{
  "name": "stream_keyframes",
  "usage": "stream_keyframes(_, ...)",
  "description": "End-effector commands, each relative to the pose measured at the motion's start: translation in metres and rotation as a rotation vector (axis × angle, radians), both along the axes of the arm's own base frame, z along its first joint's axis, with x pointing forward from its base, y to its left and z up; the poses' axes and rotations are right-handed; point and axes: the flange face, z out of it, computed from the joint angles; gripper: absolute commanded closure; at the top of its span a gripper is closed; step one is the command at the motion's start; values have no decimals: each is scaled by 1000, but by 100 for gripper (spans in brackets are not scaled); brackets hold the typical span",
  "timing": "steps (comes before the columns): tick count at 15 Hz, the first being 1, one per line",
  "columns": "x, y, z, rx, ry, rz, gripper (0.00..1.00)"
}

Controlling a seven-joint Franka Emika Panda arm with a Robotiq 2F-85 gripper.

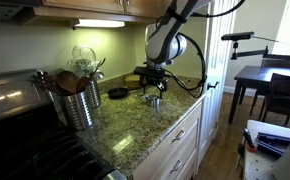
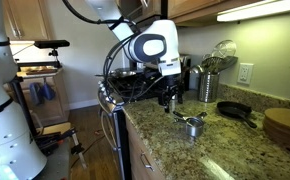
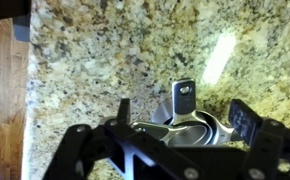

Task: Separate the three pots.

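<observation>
One nested pot stack (image 2: 192, 125); one pincer (image 3: 182, 113), jaws wide.

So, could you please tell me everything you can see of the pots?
The pots are small, round, shiny silver metal, seemingly nested together, with flat handles sticking out. They sit upright on the speckled granite counter. The open end effector hovers above, a finger either side; contact cannot be told.

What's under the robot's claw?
The little silver pots sit nested on the speckled counter below the open gripper, with flat handles poking out. The gripper's black frame covers their lower part, so I can't count them.
</observation>
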Motion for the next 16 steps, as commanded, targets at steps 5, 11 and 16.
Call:
stream_keyframes(5, 9, -18, -20, 106, -54, 76, 0)
stream_keyframes(11, 14, -27, -37, 140, -38, 117, 0)
stream_keyframes(16, 14, -32, -50, 141, -10, 152, 0)
